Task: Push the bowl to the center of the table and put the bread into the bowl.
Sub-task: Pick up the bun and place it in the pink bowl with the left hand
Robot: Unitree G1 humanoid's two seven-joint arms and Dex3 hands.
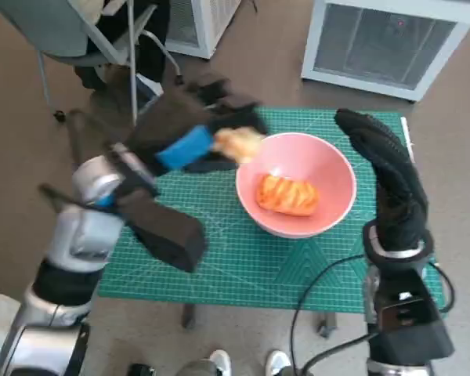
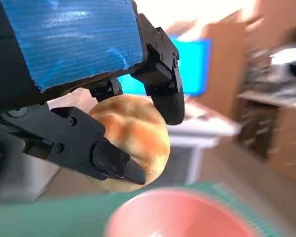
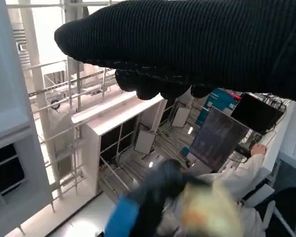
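Observation:
A pink bowl (image 1: 329,168) sits near the middle of the green mat (image 1: 243,258), and an orange-brown bread (image 1: 287,196) lies inside it. My left hand (image 1: 194,141) holds a pale round bread (image 1: 237,143) in the air just over the bowl's left rim. In the left wrist view that bread (image 2: 133,136) sits between the black fingers (image 2: 108,157), with the bowl's pink rim (image 2: 182,212) below. My right hand (image 1: 388,176), in its black glove, stands just right of the bowl with fingers extended and nothing in it. The right wrist view shows the glove (image 3: 197,44) and, blurred, the left hand (image 3: 148,202) with the bread (image 3: 209,215).
The mat covers a small table. A grey chair (image 1: 86,35) stands at the far left, white units (image 1: 392,39) at the far right. Cables (image 1: 321,298) hang by my right forearm. A person's shoes (image 1: 247,364) show below the table's near edge; a person (image 3: 237,182) is in the right wrist view.

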